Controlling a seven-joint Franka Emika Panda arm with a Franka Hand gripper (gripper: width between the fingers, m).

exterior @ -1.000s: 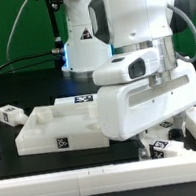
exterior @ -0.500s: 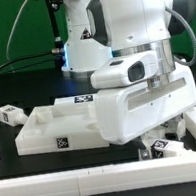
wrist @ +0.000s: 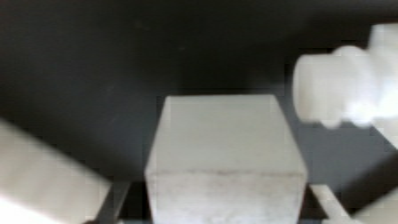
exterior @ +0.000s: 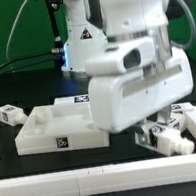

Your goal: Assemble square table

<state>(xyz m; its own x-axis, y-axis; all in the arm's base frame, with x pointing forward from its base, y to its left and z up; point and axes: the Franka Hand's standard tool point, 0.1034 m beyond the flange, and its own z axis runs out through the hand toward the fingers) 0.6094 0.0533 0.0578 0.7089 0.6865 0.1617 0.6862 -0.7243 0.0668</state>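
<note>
arm (exterior: pixel 139 80) bent low, end effector (wrist: pixel 217 205) straddling a white leg (wrist: pixel 221 140).

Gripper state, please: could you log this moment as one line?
gripper | astride table leg | grip unclear | table top lies apart, exterior view's left

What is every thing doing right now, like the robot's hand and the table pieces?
hand: fingers on either side of a table leg; grip unclear.
table leg between the fingers: sits in the hand's gap.
second table leg: loose, untouched.
square table top: lying flat, no legs fitted that I can see.
far table leg: loose beside the top.
</note>
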